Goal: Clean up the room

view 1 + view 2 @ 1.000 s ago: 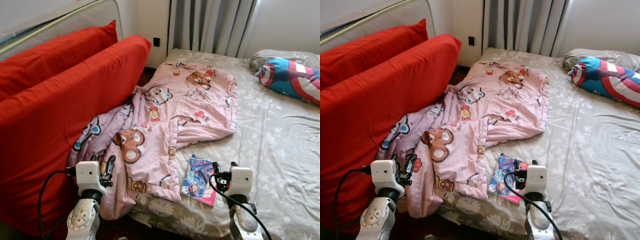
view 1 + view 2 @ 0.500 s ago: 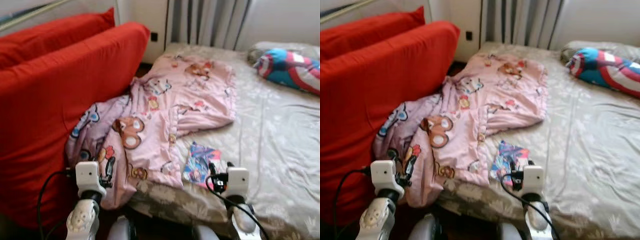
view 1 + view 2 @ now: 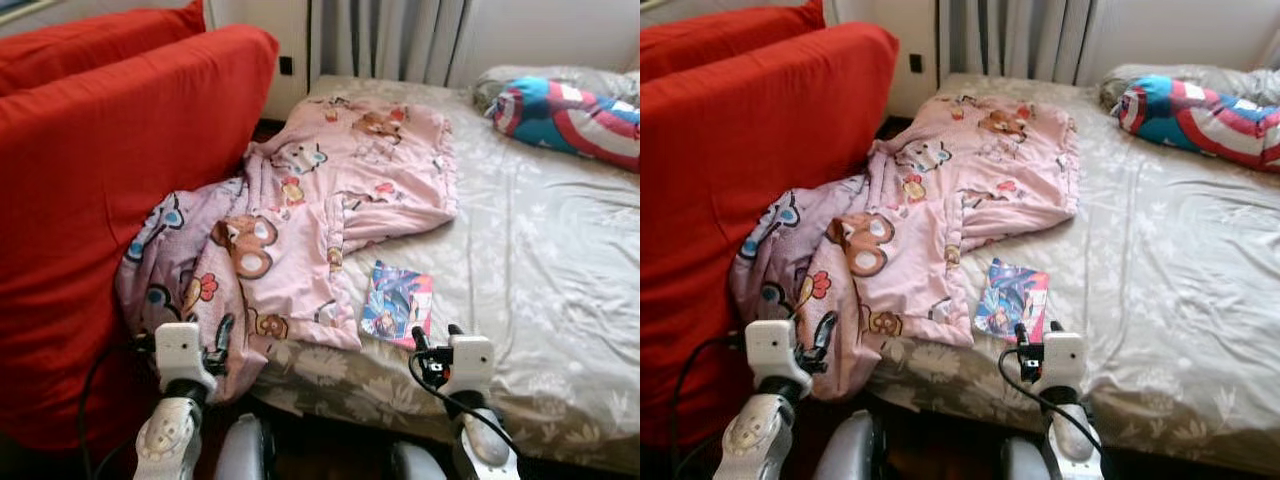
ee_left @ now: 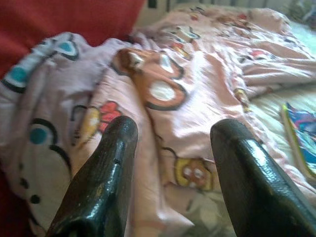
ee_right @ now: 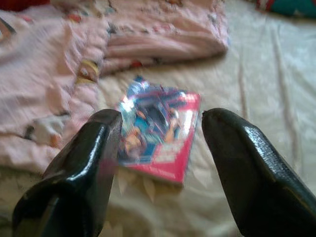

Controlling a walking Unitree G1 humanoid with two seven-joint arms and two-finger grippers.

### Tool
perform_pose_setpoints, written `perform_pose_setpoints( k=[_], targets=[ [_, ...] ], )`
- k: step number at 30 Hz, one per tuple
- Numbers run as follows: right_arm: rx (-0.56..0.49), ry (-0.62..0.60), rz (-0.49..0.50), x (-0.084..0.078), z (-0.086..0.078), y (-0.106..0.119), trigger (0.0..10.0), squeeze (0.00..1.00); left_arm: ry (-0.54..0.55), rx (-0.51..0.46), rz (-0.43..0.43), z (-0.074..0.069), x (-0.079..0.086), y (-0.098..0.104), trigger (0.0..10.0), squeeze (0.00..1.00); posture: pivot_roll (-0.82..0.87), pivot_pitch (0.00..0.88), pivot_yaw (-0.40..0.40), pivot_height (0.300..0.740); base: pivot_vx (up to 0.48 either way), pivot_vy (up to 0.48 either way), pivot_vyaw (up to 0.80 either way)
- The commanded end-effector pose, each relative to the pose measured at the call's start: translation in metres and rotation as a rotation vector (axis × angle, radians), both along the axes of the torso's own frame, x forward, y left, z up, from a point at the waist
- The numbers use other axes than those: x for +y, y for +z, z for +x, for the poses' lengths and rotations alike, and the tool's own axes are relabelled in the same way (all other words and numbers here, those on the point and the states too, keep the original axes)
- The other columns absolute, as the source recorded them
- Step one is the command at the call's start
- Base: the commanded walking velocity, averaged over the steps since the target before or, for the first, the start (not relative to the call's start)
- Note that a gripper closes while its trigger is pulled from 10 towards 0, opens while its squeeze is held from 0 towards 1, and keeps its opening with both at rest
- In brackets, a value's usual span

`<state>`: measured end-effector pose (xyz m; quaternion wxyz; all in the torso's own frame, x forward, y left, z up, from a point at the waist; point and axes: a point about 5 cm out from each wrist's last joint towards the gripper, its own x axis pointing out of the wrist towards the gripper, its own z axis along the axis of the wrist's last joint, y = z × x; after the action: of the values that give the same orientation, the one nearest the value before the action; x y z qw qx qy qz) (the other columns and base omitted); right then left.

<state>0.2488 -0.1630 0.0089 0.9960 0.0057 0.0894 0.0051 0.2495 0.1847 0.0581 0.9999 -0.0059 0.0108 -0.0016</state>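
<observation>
A pink cartoon-print blanket [image 3: 330, 200] lies crumpled across the left part of the bed and hangs over its near corner. A colourful book [image 3: 397, 303] with a pink edge lies flat on the sheet just right of the blanket. My right gripper [image 3: 437, 338] is open, held at the bed's near edge just short of the book [image 5: 158, 131]. My left gripper [image 3: 216, 345] is open too, in front of the hanging blanket fold [image 4: 163, 94], with nothing between its fingers.
A red sofa back [image 3: 110, 180] stands close on the left of the bed. The grey floral sheet [image 3: 540, 260] spreads to the right. A red, white and blue shield-print pillow [image 3: 560, 110] lies at the bed's far right, to the right of the grey curtains [image 3: 385, 40].
The camera has dipped and drawn back a little, so the scene sits higher in view. Both grippers stay open; the right one is now a bit nearer me than the book.
</observation>
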Motion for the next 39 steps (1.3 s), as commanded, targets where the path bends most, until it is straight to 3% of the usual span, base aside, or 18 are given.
perform_pose_setpoints(
  k=[1,12,28,33,39],
  targets=[
    [-0.012,0.001,0.010,0.001,0.003,0.001,10.0,0.00,0.000,0.001,-0.003,0.000,0.002,0.001,10.0,0.00,-0.11,0.093,-0.020,0.642,0.266,0.000,0.00],
    [0.019,0.030,0.010,-0.003,0.001,-0.008,10.0,0.00,-0.005,0.003,-0.005,0.000,0.003,0.002,10.0,0.00,-0.11,0.093,-0.019,0.642,0.336,0.000,0.00],
    [0.011,0.040,0.054,0.004,0.003,-0.008,10.0,0.00,-0.025,0.000,-0.009,0.001,0.000,0.002,10.0,0.00,-0.11,0.099,-0.017,0.642,0.253,0.000,0.18],
    [0.059,0.004,0.121,-0.006,0.012,-0.011,10.0,0.00,-0.039,-0.003,-0.007,0.002,-0.003,0.004,10.0,0.00,-0.11,0.106,-0.016,0.642,0.000,0.000,0.00],
    [0.110,0.010,0.193,-0.003,0.029,-0.008,10.0,0.00,-0.058,-0.018,-0.007,0.008,-0.005,0.009,10.0,0.00,-0.09,0.113,-0.013,0.642,0.000,0.000,0.00]
  ],
)
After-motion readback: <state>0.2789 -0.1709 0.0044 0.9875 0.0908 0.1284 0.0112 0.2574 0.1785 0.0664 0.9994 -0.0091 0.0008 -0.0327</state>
